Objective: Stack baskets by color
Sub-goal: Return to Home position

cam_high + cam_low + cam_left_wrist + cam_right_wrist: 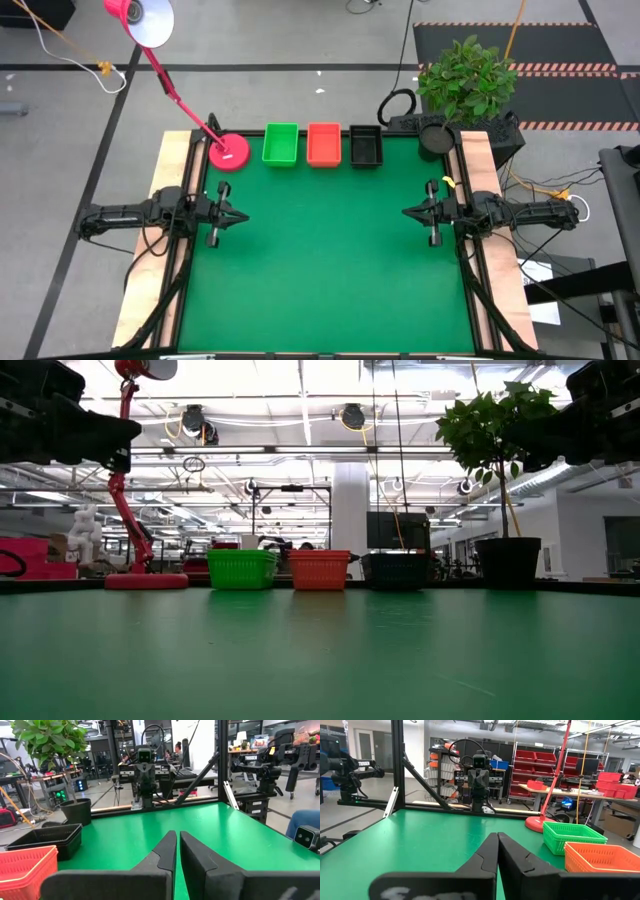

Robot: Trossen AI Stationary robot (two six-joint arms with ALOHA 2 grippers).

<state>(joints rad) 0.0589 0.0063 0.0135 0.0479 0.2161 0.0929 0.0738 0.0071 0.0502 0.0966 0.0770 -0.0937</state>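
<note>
Three baskets stand in a row on their bottoms on the green table (330,280), near its far edge. From left to right they are a green one (280,144), an orange-red one (323,144) and a black one (366,146). The low view shows them side by side: green (241,569), orange-red (320,569), black (397,569). My left gripper (243,215) waits shut at the table's left edge, pointing level toward the middle. My right gripper (407,212) waits shut at the right edge, facing it. Neither has anything between its fingers (167,845) (489,847).
A pink lamp base (229,152) stands left of the green basket, its arm leaning off past the far left corner. A plant (465,80) in a black pot (436,137) sits at the far right corner. Wooden rails (165,200) run along both sides.
</note>
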